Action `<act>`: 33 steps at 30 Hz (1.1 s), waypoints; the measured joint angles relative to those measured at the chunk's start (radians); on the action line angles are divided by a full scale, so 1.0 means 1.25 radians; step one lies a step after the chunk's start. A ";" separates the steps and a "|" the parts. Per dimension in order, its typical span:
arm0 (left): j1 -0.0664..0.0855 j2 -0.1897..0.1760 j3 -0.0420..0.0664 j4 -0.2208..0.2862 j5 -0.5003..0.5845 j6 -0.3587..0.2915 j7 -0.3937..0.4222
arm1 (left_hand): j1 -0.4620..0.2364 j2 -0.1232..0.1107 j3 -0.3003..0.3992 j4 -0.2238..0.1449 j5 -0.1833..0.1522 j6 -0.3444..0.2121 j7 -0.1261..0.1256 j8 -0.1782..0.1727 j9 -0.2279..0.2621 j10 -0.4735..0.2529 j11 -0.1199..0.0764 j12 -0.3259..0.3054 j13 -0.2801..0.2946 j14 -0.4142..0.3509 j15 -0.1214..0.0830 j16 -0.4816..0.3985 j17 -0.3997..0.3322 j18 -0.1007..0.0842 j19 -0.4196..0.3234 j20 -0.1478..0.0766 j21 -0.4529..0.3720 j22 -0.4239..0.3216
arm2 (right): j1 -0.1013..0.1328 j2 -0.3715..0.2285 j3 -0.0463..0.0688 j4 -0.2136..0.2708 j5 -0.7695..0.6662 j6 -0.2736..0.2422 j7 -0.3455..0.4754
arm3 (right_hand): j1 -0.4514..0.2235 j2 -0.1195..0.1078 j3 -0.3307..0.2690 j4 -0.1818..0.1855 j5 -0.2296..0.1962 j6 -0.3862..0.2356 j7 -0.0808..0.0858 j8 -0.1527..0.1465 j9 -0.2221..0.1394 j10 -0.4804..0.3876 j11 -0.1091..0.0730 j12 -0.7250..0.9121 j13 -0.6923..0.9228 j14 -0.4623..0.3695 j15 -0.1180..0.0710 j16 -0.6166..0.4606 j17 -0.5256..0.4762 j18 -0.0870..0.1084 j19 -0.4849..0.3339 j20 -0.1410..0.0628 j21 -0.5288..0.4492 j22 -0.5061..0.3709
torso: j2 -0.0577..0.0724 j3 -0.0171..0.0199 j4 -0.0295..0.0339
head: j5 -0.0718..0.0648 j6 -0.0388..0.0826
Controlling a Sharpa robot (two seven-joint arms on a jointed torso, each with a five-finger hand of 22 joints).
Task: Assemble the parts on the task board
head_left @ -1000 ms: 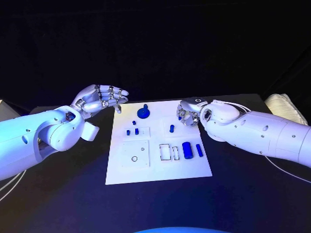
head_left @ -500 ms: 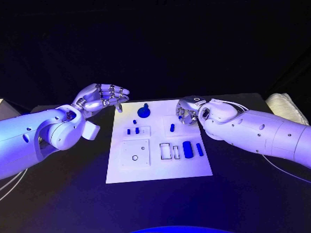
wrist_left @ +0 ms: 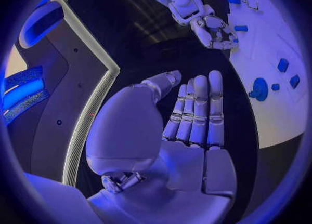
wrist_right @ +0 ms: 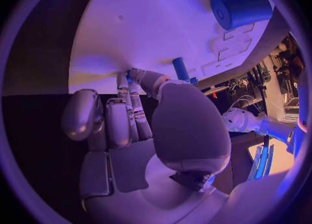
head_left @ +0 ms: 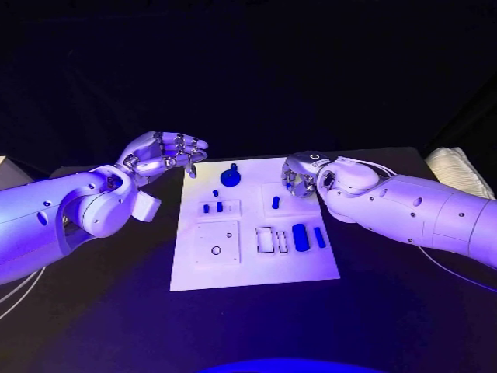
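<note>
Left hand (head_left: 162,156), silver and many-fingered, hangs palm down and inward just off the far left corner of the white rectangular task board (head_left: 254,268). Its fingers lie straight and close together, the thumb apart from them, nothing in the palm; the left wrist view shows the same flat, empty hand (wrist_left: 189,130).

On the board, going left to right: a small ring mark (head_left: 215,251) in the square recess near the left edge; two short blue pegs (head_left: 212,207) standing side by side in a recess beyond it; a round blue disc with a stub (head_left: 231,178) near the far edge; two narrow white slots (head_left: 271,242) about the middle; a single blue peg (head_left: 276,203) beyond them; a thick blue cylinder (head_left: 300,238) lying beside the slots, and a slimmer blue bar (head_left: 319,238) next to it, close to the right edge.

Right hand (head_left: 302,177), also silver, sits over the far right part of the board. The right wrist view shows its fingers (wrist_right: 133,112) curled down, tips at or very near the white surface beside the single blue peg (wrist_right: 181,69). Whether it has hold of anything I cannot tell.
</note>
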 measured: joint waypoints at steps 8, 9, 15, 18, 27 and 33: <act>0.000 0.000 0.000 0.000 0.000 0.000 -0.002 | 0.000 0.000 0.000 0.000 0.000 0.000 0.000 0.000 0.000 0.000 0.000 0.000 0.000 0.000 0.000 0.000 0.000 0.000 0.000 0.000 0.000 0.000 | -0.002 -0.001 -0.001 0.005 -0.012 -0.006 -0.006 | 0.007 0.007 0.018 -0.024 -0.014 0.012 -0.007 0.016 0.019 0.011 0.011 0.013 0.003 0.000 -0.008 -0.021 -0.036 0.000 0.000 0.000 0.013 0.013 | 0.000 0.0003 -0.0007 | 0.000 -0.002; 0.000 0.000 0.000 0.000 0.000 0.000 -0.003 | 0.000 0.000 0.000 0.000 0.000 0.000 0.000 0.000 0.000 0.000 0.000 0.000 0.000 0.000 0.000 0.000 0.000 0.000 0.000 0.000 0.000 0.000 | -0.002 -0.002 -0.001 0.007 -0.014 -0.009 -0.007 | 0.008 0.008 0.018 -0.024 -0.014 0.012 -0.007 0.016 0.022 0.011 0.011 0.014 0.003 0.000 -0.008 -0.021 -0.037 0.000 0.000 0.000 0.013 0.014 | 0.000 0.0003 -0.0008 | 0.000 -0.002; 0.000 0.001 0.000 -0.001 0.000 0.000 -0.006 | 0.000 0.000 0.000 0.000 0.000 0.000 0.000 0.000 0.000 0.000 0.000 0.000 0.000 0.000 0.000 0.000 0.000 0.000 0.000 0.000 0.000 -0.001 | -0.007 -0.011 -0.004 0.019 -0.019 -0.037 -0.014 | 0.008 0.008 0.020 -0.026 -0.014 0.012 -0.007 0.016 0.023 0.012 0.013 0.014 0.003 0.000 -0.008 -0.021 -0.040 0.000 0.000 0.000 0.012 0.018 | 0.000 0.0004 -0.0006 | -0.001 -0.002; 0.000 0.001 0.000 -0.001 0.000 0.000 -0.007 | 0.000 0.000 0.000 0.000 0.000 0.000 0.000 0.000 0.000 0.000 0.000 0.000 0.000 0.000 0.000 0.000 0.000 0.000 0.000 0.000 0.000 -0.001 | -0.011 -0.021 -0.005 0.031 -0.015 -0.055 -0.015 | 0.008 0.008 0.020 -0.026 -0.015 0.012 -0.007 0.016 0.023 0.014 0.014 0.014 0.003 0.000 -0.008 -0.021 -0.041 0.000 0.003 -0.003 0.015 0.023 | 0.000 0.0006 -0.0006 | 0.000 -0.002; 0.000 0.000 0.000 -0.007 0.001 0.001 -0.012 | 0.000 0.000 0.000 0.000 0.000 0.000 0.000 0.000 -0.001 -0.002 0.002 0.000 -0.001 0.000 0.000 0.000 0.000 0.000 0.000 0.000 0.000 -0.001 | -0.008 -0.061 0.005 0.077 0.042 -0.100 -0.012 | 0.010 0.010 0.019 -0.027 -0.017 0.013 -0.008 0.016 0.028 0.014 0.014 0.014 0.003 0.000 -0.008 -0.021 -0.041 0.000 0.003 -0.003 0.015 0.024 | -0.001 0.0005 -0.0014 | 0.003 -0.003; 0.000 -0.001 0.000 -0.010 0.001 0.001 -0.015 | 0.000 0.000 0.000 0.000 0.000 0.000 0.000 0.000 -0.001 -0.006 0.000 0.000 -0.001 0.000 0.000 0.000 0.000 0.000 0.003 0.003 0.000 -0.002 | 0.007 -0.092 0.014 0.119 0.093 -0.124 -0.009 | 0.010 0.010 0.019 -0.027 -0.017 0.013 -0.008 0.016 0.028 0.014 0.014 0.014 0.010 0.000 -0.008 -0.021 -0.041 0.000 0.003 -0.003 0.015 0.023 | -0.001 0.0005 -0.0021 | 0.005 -0.005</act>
